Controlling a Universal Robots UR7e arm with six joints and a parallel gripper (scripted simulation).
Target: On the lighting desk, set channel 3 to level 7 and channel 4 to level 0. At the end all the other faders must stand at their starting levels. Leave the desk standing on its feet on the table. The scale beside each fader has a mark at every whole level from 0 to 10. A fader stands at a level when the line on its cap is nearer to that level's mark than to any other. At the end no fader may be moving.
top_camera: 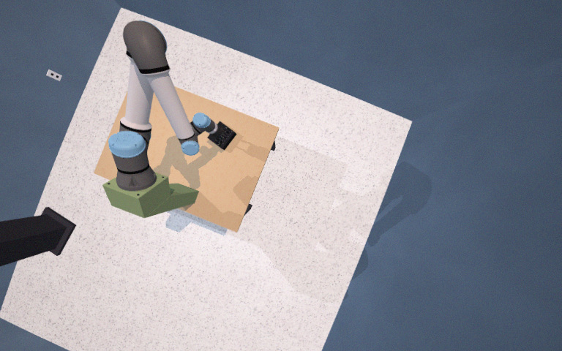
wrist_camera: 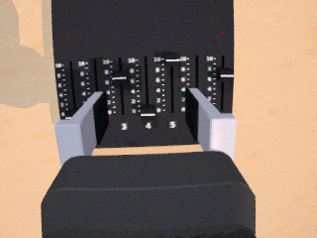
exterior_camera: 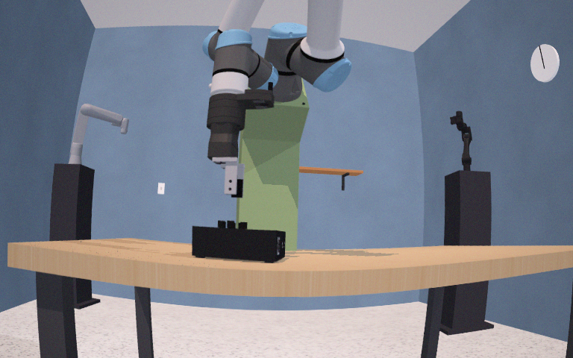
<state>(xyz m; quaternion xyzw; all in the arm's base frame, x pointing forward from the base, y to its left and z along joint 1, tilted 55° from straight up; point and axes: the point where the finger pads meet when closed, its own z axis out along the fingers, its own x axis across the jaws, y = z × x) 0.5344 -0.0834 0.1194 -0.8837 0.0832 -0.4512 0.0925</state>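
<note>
The black lighting desk (exterior_camera: 239,244) stands on its feet on the wooden table (exterior_camera: 295,263); it also shows in the top view (top_camera: 223,134). My gripper (exterior_camera: 233,186) hangs a little above the desk, open and empty, touching nothing. In the wrist view my two fingers straddle the numbers 3, 4 and 5. The channel 3 cap (wrist_camera: 119,78) stands in the upper part of its slot. The channel 4 cap (wrist_camera: 149,114) sits at the near end of its slot. The channel 5 cap (wrist_camera: 173,59) is near the far end. A cap at the far right (wrist_camera: 226,74) is high. My fingers hide some of the other caps.
The green robot base (exterior_camera: 272,177) stands behind the desk. Black pedestals (exterior_camera: 71,202) (exterior_camera: 466,206) stand off the table's left and right. A small wall shelf (exterior_camera: 331,171) is at the back.
</note>
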